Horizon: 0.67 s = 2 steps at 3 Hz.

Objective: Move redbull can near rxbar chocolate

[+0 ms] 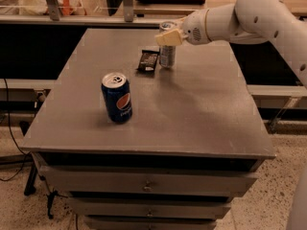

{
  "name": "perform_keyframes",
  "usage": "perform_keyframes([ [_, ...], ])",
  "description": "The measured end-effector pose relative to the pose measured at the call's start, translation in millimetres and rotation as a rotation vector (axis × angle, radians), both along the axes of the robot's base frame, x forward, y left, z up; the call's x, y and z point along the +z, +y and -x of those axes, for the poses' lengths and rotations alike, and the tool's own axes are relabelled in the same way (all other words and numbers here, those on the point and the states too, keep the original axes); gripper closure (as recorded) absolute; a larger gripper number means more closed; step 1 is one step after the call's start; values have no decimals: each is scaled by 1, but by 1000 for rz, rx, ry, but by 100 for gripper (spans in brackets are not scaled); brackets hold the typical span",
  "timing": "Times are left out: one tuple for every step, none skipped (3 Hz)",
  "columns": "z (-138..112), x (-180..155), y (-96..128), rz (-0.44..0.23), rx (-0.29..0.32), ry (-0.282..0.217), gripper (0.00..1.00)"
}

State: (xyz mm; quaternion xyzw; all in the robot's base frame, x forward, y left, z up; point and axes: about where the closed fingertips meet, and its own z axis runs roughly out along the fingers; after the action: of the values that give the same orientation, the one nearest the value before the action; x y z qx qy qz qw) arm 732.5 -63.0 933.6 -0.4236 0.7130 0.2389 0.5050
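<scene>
The hand (169,37) releases the can (167,57) just beside the bar (148,61). It seems to stand on the counter (192,109). Next, finish letting go gently.

Dim warm light; jaws releasing far redbull can (167,56).

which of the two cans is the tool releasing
The redbull can, the slim silver one at the back beside the rxbar chocolate, with the tool opening around its top. The wider blue Pepsi can stands apart, untouched.
</scene>
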Motion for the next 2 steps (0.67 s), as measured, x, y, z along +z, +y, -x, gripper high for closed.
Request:
perform_keyframes([
  [-6,-6,-1,-11,-14,20,59],
  [-10,-9,-1,-21,-20,33,36],
])
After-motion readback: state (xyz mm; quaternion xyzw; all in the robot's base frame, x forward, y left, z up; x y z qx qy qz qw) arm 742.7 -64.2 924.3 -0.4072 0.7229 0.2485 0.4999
